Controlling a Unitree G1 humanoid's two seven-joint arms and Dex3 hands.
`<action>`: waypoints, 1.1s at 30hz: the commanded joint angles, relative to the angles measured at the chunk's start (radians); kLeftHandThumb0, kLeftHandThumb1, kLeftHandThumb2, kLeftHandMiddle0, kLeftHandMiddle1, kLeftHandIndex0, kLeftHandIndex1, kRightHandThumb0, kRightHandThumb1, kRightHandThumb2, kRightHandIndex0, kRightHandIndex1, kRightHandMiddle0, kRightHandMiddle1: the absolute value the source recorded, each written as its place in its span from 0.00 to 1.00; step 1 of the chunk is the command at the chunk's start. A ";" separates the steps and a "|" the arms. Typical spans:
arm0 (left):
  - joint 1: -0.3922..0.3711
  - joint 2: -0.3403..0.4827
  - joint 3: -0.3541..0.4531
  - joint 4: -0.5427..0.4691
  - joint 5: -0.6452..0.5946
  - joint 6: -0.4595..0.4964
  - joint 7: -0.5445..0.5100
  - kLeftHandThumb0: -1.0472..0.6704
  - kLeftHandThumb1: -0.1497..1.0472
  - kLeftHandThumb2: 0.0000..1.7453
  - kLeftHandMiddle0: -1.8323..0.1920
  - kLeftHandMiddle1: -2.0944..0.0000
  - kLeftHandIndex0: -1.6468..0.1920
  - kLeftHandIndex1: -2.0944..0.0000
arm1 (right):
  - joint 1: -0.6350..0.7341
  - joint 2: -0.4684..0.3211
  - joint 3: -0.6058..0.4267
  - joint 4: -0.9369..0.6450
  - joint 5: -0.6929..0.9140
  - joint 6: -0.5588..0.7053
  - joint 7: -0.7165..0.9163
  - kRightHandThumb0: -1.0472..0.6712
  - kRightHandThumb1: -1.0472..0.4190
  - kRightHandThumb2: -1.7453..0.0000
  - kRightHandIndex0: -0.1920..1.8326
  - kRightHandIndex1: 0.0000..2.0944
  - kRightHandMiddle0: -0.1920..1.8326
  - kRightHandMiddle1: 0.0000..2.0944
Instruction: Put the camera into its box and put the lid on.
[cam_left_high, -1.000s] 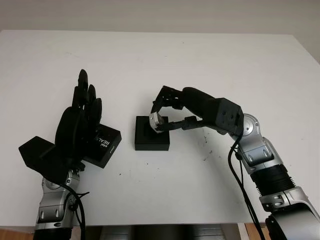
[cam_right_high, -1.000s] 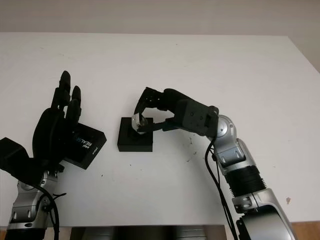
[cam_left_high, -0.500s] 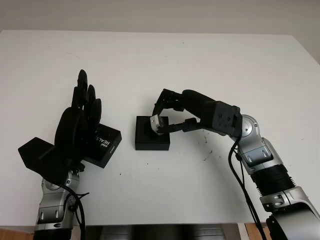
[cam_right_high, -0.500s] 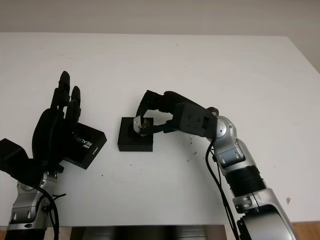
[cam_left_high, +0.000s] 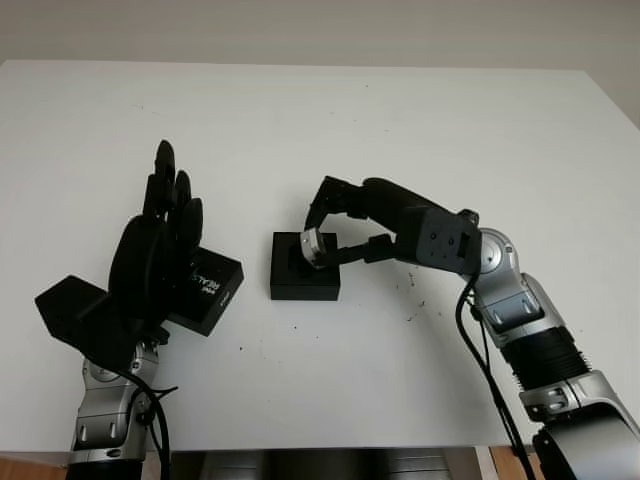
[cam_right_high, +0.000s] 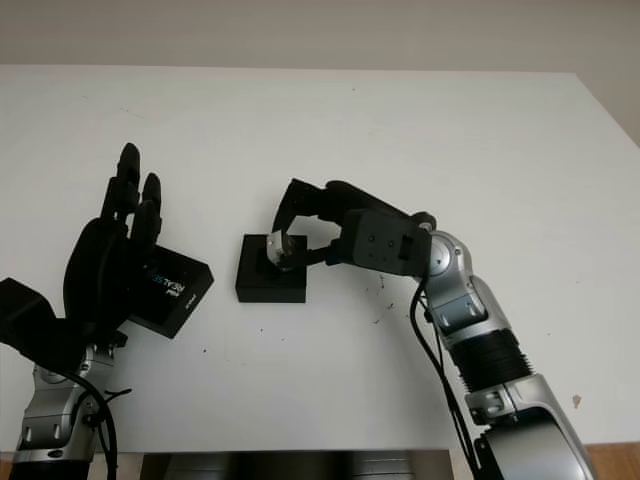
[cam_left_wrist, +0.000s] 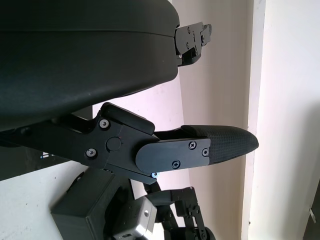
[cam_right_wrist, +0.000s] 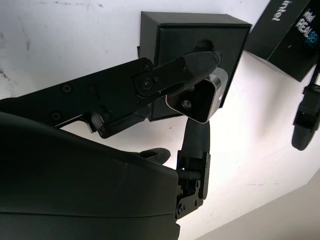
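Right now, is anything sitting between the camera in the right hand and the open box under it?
Nothing visible. The right hand holds the camera directly over the open box. The lid lies off to the side under the open left hand.

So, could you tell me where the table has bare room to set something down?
Bare: the far table beyond both hands, and the near strip before the box. Crowded: between lid, left hand and right hand holding the camera.

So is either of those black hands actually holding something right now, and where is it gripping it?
The right hand pinches the small silver camera by its sides, over the open black box. The left hand is open beside the lid.
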 joint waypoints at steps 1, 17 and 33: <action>0.013 -0.008 -0.002 -0.023 -0.005 -0.004 0.003 0.16 1.00 0.29 1.00 1.00 1.00 1.00 | 0.010 -0.021 0.014 -0.020 -0.026 0.000 -0.011 0.33 0.00 0.94 0.26 0.04 0.29 0.85; 0.026 -0.018 -0.007 -0.045 0.005 0.003 0.019 0.16 1.00 0.29 1.00 1.00 1.00 1.00 | 0.049 -0.044 0.081 -0.110 -0.175 -0.051 -0.069 0.36 0.00 0.95 0.28 0.05 0.27 0.95; 0.036 -0.027 -0.010 -0.061 0.001 0.012 0.020 0.16 1.00 0.28 1.00 1.00 1.00 1.00 | 0.070 -0.070 0.091 -0.164 -0.235 -0.043 -0.048 0.28 0.03 0.97 0.21 0.02 0.15 0.69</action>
